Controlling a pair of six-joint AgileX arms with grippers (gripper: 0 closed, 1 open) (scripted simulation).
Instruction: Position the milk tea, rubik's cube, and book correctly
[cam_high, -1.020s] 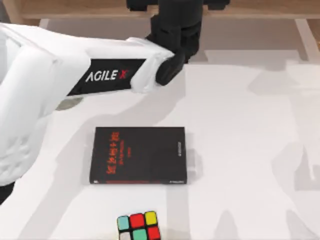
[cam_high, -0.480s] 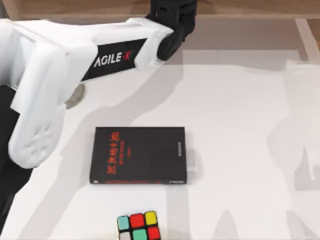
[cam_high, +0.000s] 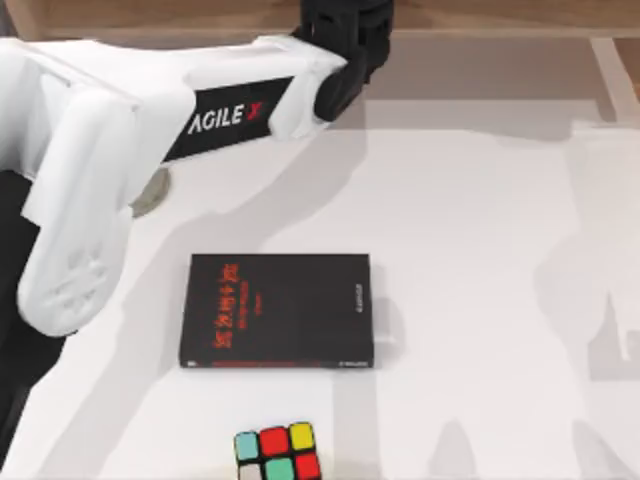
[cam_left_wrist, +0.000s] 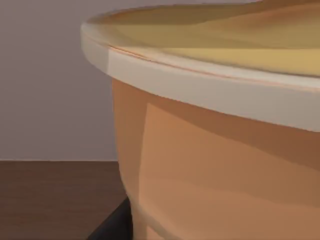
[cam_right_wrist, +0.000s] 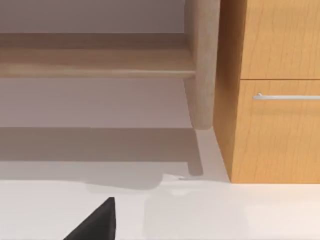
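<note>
The milk tea is an orange-tan cup with a creamy-yellow rim, seen very close in the left wrist view with one dark finger beside its wall. My left gripper is at the table's far edge near the middle, shut on the cup, and hides it from above. The rubik's cube sits at the near edge, just in front of a black book. The light blue book is out of view. One dark fingertip of my right gripper pokes over the white table.
A black book with red lettering lies flat mid-table. A grey round disc peeks out from under my left arm. A wooden shelf runs along the back. A wooden cabinet with a drawer handle stands beside a post.
My left arm swung toward the back of the table, carrying its gripper up to the far edge, then held still. The black book and the cube have not moved.
</note>
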